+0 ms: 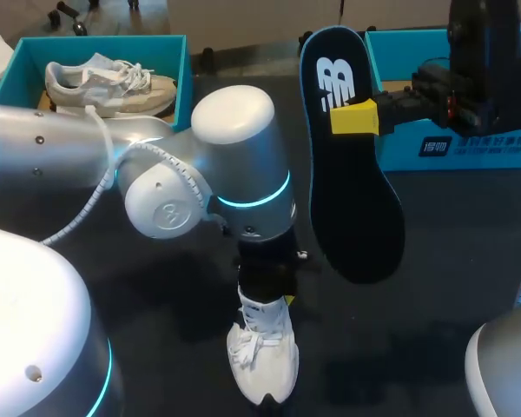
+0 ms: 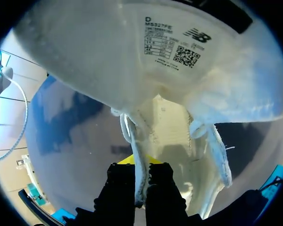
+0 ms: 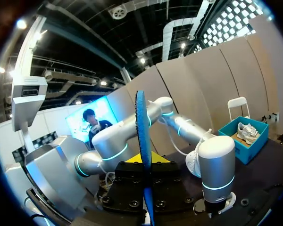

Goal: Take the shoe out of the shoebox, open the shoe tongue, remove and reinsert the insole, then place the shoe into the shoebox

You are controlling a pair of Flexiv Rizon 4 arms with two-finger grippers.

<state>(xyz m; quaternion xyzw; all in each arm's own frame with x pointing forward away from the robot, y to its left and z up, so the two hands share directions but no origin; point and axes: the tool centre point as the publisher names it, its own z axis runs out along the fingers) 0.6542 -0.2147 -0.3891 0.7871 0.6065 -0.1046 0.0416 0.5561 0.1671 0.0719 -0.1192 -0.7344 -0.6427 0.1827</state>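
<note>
A white shoe stands on the dark table near its front edge, toe toward the front. My left gripper comes down on its opening. In the left wrist view the left gripper is shut on a white strip of the shoe's upper below the raised tongue. My right gripper holds the dark insole upright in the air at the back right. Seen edge-on in the right wrist view, the insole sits between the shut fingers of the right gripper.
A teal shoebox at the back left holds a second pale shoe. Another teal shoebox stands at the back right, partly hidden behind my right arm. The left arm's big joint hangs over the table's middle.
</note>
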